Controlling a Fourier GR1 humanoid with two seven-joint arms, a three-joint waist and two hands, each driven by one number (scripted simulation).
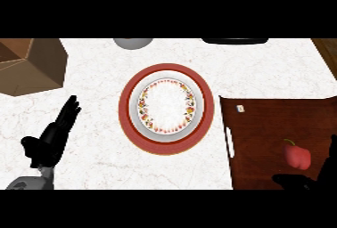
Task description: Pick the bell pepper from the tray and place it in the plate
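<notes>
A red bell pepper [297, 156] with a green stem lies on the dark brown tray [263, 133] at the right. The round plate [167, 107], red-rimmed with a white floral centre, sits on the white marble counter to the tray's left and holds nothing. My right hand [322, 176] shows at the lower right corner over the tray, just below and right of the pepper, apart from it, with its thumb spread to the left. My left hand [54, 136] rests open at the lower left, fingers straight and pointing up.
A brown wooden box [30, 64] stands at the upper left. A grey round object [133, 42] and a dark object [235, 40] sit at the counter's far edge. Bare marble lies between my left hand and the plate.
</notes>
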